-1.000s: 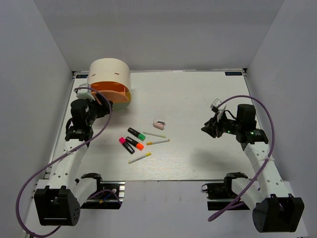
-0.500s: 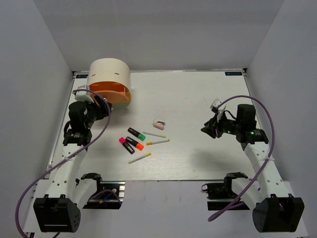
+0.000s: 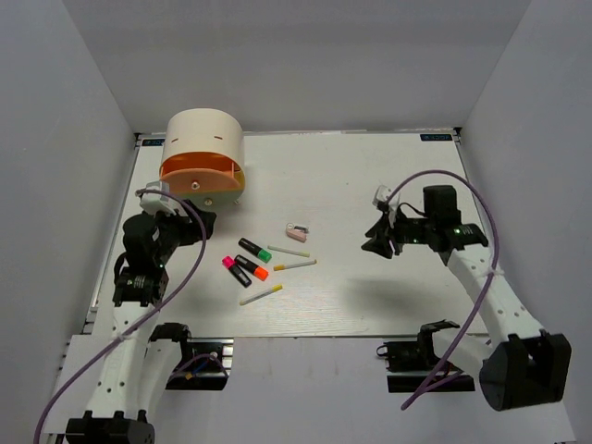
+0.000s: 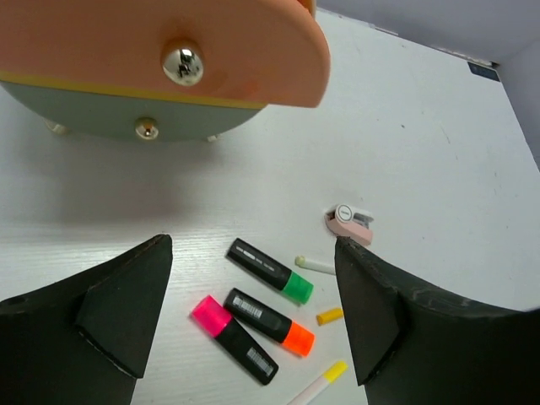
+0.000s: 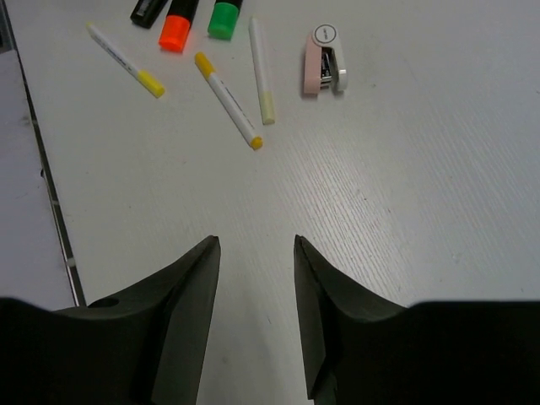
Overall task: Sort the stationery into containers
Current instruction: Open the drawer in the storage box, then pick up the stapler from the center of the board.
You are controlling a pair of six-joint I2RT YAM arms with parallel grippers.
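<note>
The cream drum organiser (image 3: 205, 139) stands at the far left, its orange drawer (image 4: 160, 42) with a metal knob jutting out. Three black highlighters lie mid-table, capped green (image 3: 264, 253), orange (image 3: 262, 273) and pink (image 3: 228, 264). Three thin white/yellow sticks (image 3: 289, 251) (image 3: 294, 265) (image 3: 261, 295) lie beside them, and the pinkish eraser-like piece (image 3: 297, 231) lies just beyond. My left gripper (image 3: 196, 222) is open and empty, just in front of the organiser, left of the highlighters (image 4: 272, 271). My right gripper (image 3: 375, 242) is open and empty, right of the sticks (image 5: 228, 101) and the pinkish piece (image 5: 325, 59).
White walls close in the table on the left, the back and the right. The table's near edge rail (image 5: 51, 202) shows in the right wrist view. Purple cables loop from both arms.
My left gripper has drawn back from the organiser's front toward the near edge. My right gripper has moved left toward the stationery. The stationery has not moved.
</note>
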